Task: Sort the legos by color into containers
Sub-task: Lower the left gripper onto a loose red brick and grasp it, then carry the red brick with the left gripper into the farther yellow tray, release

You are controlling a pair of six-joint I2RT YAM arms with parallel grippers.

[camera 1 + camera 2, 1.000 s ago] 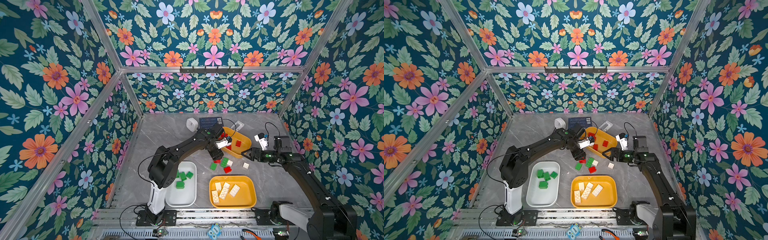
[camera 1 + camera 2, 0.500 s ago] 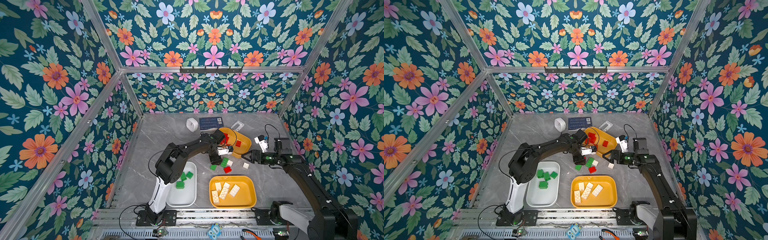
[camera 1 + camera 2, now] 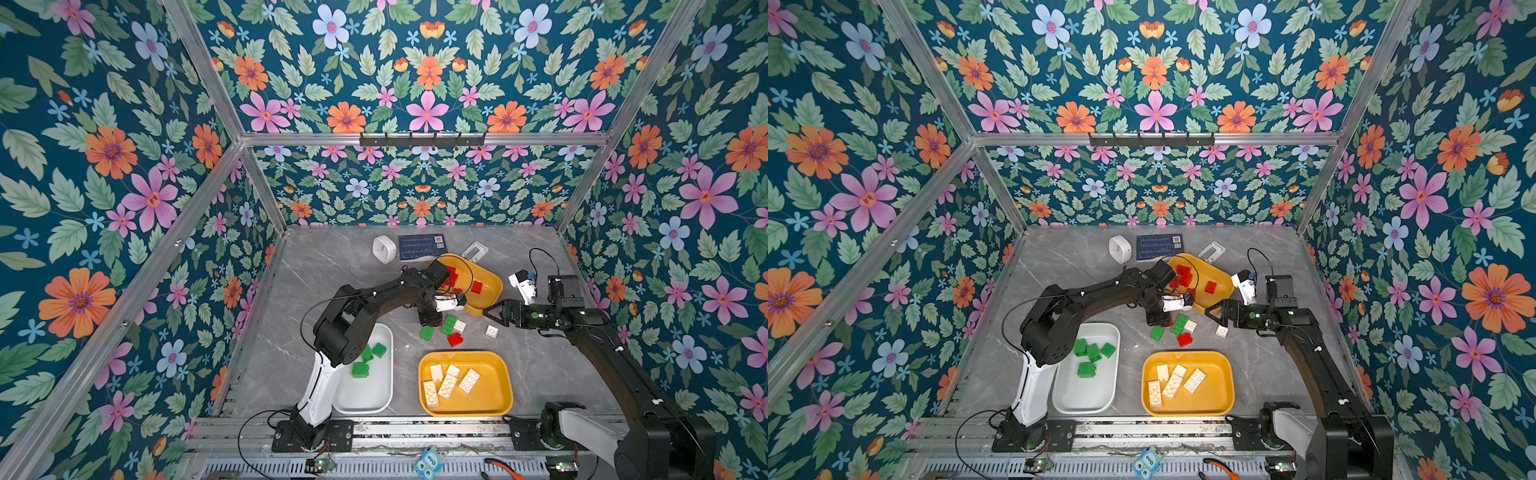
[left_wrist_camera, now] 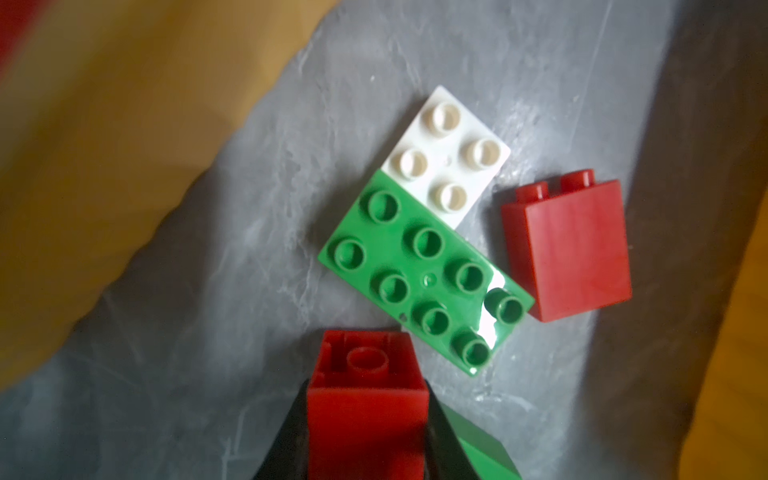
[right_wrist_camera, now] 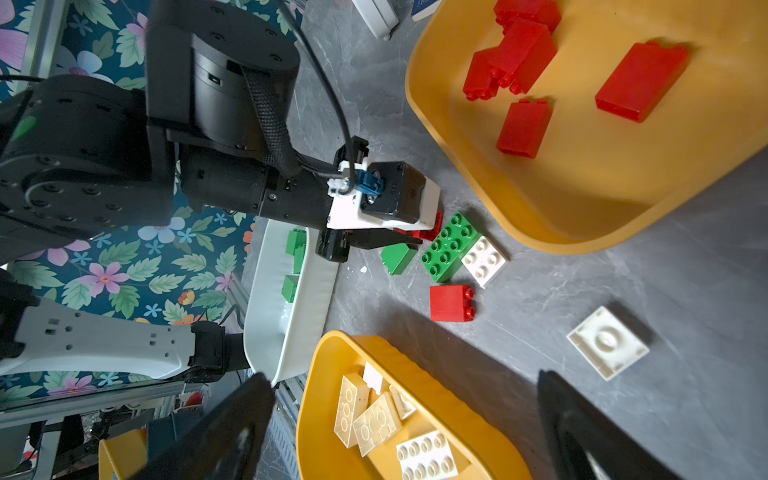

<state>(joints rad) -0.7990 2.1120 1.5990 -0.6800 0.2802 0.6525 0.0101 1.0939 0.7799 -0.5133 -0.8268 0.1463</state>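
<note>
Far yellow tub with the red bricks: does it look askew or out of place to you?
Yes. The far yellow tub sits turned at a slant, while the white tub and near yellow tub lie square to the table. Its far corner reaches the QR card.

Both top views are reading bright and even, light probably coming from overhead; walls (image 3: 104, 208) are bowing toward the frame edges. Soft shadows are falling on the table (image 3: 332, 266). Left wrist: glare is blowing out one end of the green plate (image 4: 424, 274), yellow tub (image 4: 124, 124) is smearing out of focus. Right wrist: right gripper (image 5: 403, 376) is sitting blurred, dark, up close.
</note>
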